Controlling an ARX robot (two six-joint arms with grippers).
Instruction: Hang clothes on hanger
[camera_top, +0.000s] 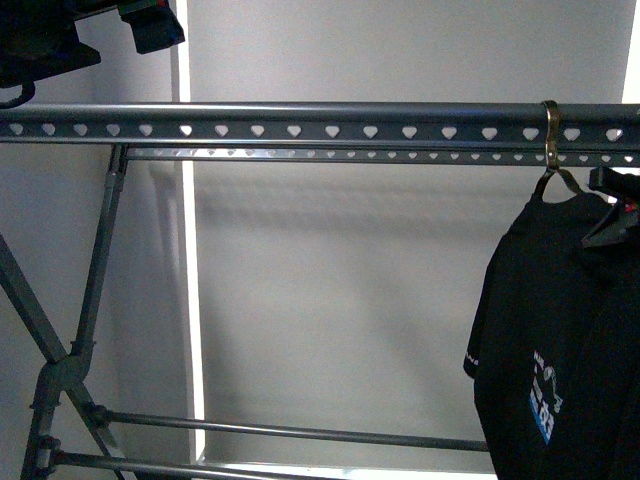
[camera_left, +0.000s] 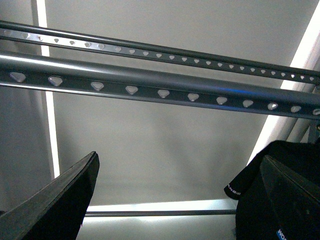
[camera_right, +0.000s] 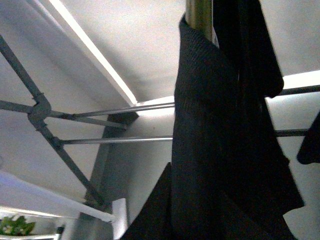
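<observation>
Claw-wise, the front view is giving little away. The left arm (camera_top: 50, 45) is showing only as a dark bulk above the far left end of the rail (camera_top: 300, 125). At the right edge a dark shape is sitting against the shoulder of the clothes (camera_top: 545, 390), most likely the right claw (camera_top: 612, 215), though I cannot tell whether it is clenched or released. The black T-shirt is hanging from a metal hook (camera_top: 549, 130) that is sitting over the hanger's top rail, near its right end, with the print facing us.

From the left wrist, the left claw (camera_left: 180, 160) is gaping wide, holding nothing. Its two dark fingers (camera_left: 65, 200) are framing the rail (camera_left: 150, 85) with its heart-shaped holes. A sleeve of the shirt (camera_left: 250, 187) is peeking in beside the far finger.

From the right wrist, black cloth (camera_right: 220, 150) is filling most of the frame and draping straight down below the hook's stem (camera_right: 199, 12). The hanger's crossed legs (camera_right: 40, 112) are standing behind. No fingers are clearly showing here.

To finish well, I judge the hook should be sitting fully over the rail before anything lets go. The right arm would do best drawing back gently, clear of the fabric, so the shirt is not dragged along or left swinging.
</observation>
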